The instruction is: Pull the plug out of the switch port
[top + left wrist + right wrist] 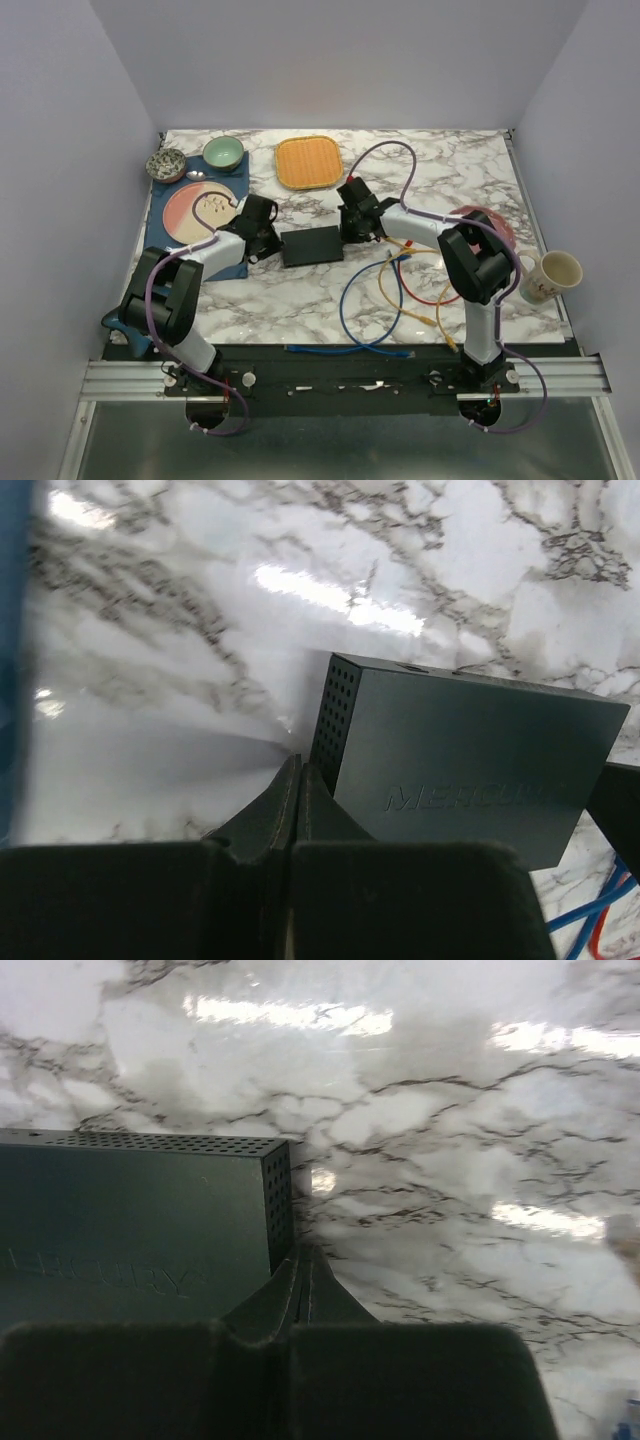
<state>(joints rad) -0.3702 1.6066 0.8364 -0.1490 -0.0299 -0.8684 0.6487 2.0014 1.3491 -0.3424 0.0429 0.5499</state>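
"Matte-black flat rectangular switch (312,245): where does it sit?"

"It lies flat near the middle of your white-and-grey marble table (300,300), between your two arms."

"And the claws?"

"Your left claw (300,778) is pinched fully together with nothing in it. Its tips are just beside the perforated wall at the switch's left end. Your right claw (303,1265) is closed up the same way, also holding nothing, with its tips by the perforated right end."

"Any cables?"

"A loose blue cable (342,300) and a yellow cable (383,285) lie to the right of the switch. You cannot tell from these views whether a plug sits in any port."
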